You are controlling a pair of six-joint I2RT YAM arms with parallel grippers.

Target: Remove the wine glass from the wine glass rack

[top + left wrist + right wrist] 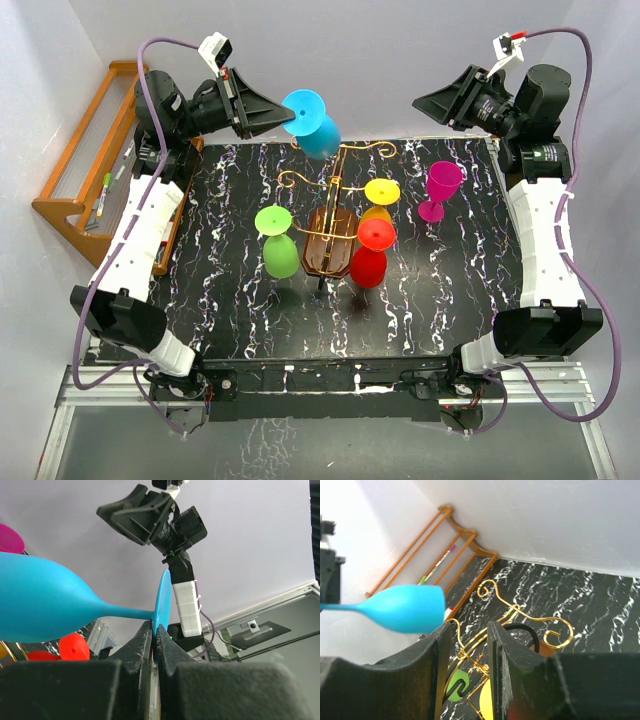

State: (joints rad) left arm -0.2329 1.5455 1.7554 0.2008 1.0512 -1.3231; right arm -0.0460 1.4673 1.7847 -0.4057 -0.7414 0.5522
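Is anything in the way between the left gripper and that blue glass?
Nothing visible. The left gripper pinches the foot of the blue glass; the rack and its gold arms lie beside the glass, not between.

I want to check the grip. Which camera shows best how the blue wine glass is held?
Left wrist: the left gripper pinches the foot's edge of the blue wine glass, close up. Top external shows the glass at that gripper's tip, contact unclear. Right wrist shows only its bowl and part of the stem.
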